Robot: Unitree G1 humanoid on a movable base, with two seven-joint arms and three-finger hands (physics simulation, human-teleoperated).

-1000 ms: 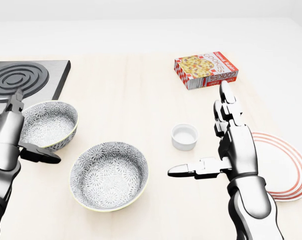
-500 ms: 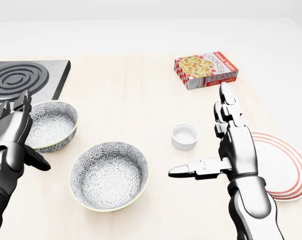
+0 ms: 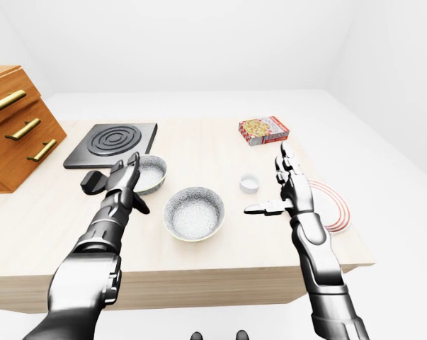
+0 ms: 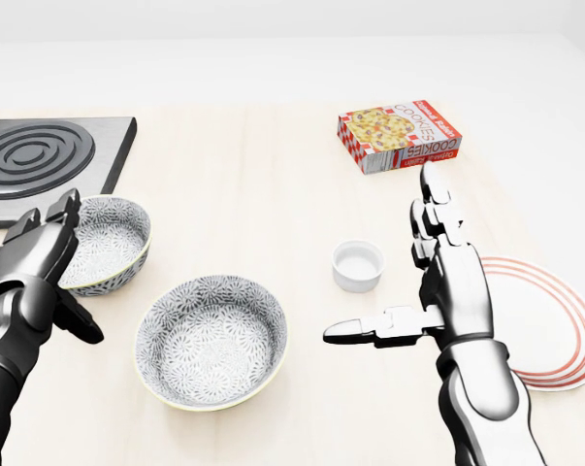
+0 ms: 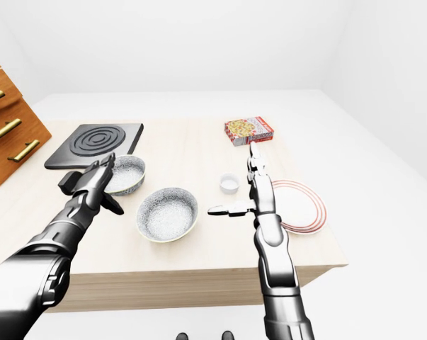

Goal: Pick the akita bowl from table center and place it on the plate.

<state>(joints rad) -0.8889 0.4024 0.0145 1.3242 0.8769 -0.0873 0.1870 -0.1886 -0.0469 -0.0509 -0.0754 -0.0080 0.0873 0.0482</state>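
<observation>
Fingers of the right hand (image 4: 454,291): straight and spread, thumb stuck out toward frame left, holding nothing. The hand hovers at centre right of the head view, between the white ramekin (image 4: 358,265) and the plate (image 4: 564,330).
Fingers of the left hand (image 4: 28,277): loosely splayed and empty, at the left edge, just beside the rim of the second patterned bowl (image 4: 100,243).
Akita bowl (image 4: 211,340): upright on the table (image 4: 253,194), lower centre of the head view, apart from both hands, not yet gripped.
Plate: red-ringed, lower right, with nothing showing on it.
Risks: the two bowls look nearly identical, and the left hand sits by the wrong one, so it could nudge or seize that instead. A right-hand reach toward the akita bowl could clip the ramekin. Three fingers pinching a thin rim may slip and tip the bowl on the carry.
Hidden: the plate's left part lies behind the right wrist in the head view. Whether the left fingertips touch the second bowl's rim is unclear; they probably stand just off it.
</observation>
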